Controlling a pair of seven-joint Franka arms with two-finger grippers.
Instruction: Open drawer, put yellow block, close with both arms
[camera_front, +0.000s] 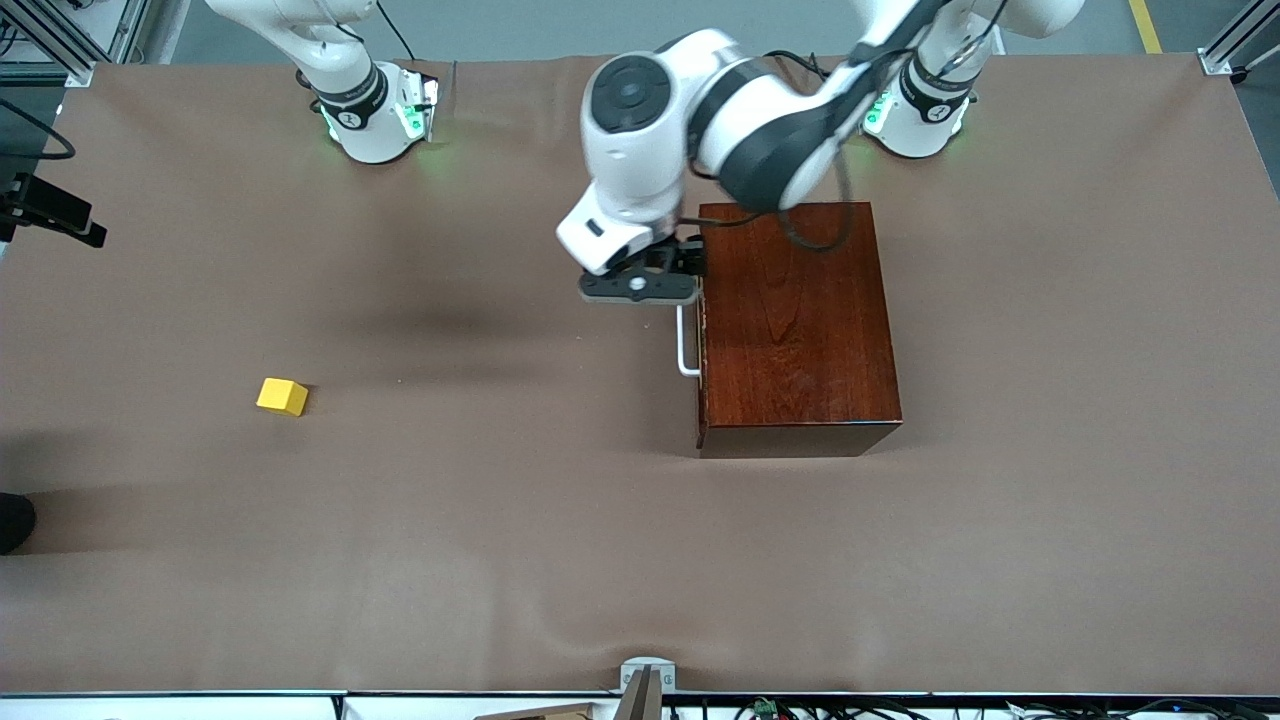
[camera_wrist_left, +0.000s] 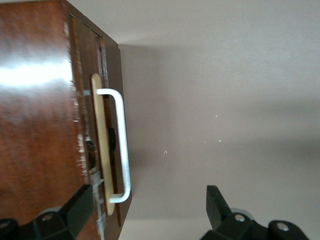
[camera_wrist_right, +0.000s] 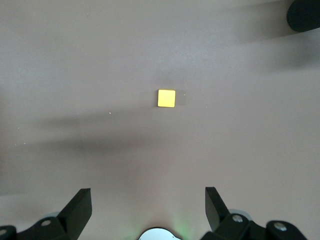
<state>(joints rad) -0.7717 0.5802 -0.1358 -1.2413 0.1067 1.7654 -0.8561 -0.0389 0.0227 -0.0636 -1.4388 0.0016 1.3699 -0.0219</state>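
So the drawer is shut right now, flush in the box, with only the pale front strip and the white handle sticking out toward the right arm's end of the table; the step in hand is judged to be the grab on that handle, not yet made. The left claw is hung just above the handle's upper end, fingers spread wide and released, nothing gripped; in the left wrist view one finger is seen over the box edge and the other well out over bare table, so the bar sits off-centre in the gap. It'd be best if the claw were shifted along so the bar lands midway between the fingers, then lowered until the pads bracket the bar itself, not the wood front; a clench too near the bar's bend could slip. The pull should be kept straight out along the drawer's slide, or the box may get dragged, since nothing is holding it down. The block is left lying on the table well apart from the box, toward the right arm's end; the right claw is parked above it, also wide open and empty, waiting.
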